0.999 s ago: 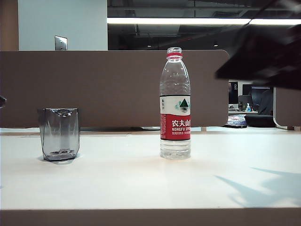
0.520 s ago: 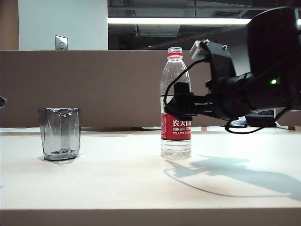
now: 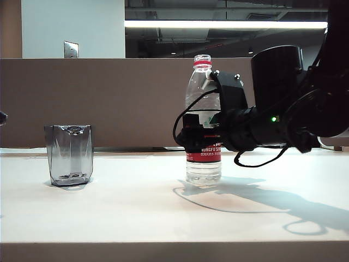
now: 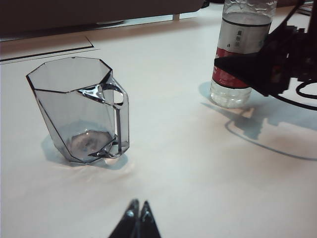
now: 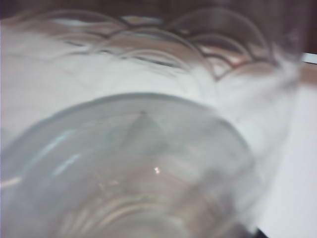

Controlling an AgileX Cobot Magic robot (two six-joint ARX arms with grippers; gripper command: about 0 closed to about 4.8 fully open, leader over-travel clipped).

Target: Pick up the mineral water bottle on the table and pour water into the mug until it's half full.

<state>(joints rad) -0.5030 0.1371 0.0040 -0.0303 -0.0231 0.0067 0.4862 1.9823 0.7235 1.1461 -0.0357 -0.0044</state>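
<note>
The mineral water bottle (image 3: 203,82) stands upright on the white table (image 3: 136,213), right of centre, its cap off. My right gripper (image 3: 192,137) reaches in level from the right and sits at the bottle's red label, jaws open on either side of it. The bottle (image 5: 138,163) fills the right wrist view, blurred, so the fingers are hidden there. The smoky-grey mug (image 3: 68,155) stands empty at the left, well apart from the bottle. In the left wrist view the mug (image 4: 79,109) shows a handle, and my left gripper (image 4: 137,204) hovers shut in front of it, holding nothing.
A brown partition (image 3: 109,98) runs behind the table. The table's tan front edge (image 3: 163,252) lies near the camera. A black cable (image 3: 182,120) loops off the right arm beside the bottle. Bare table lies between mug and bottle.
The right arm has swung down from the upper right and moved left, bringing its open gripper to the bottle's label. Bottle, mug and left gripper have stayed put.
</note>
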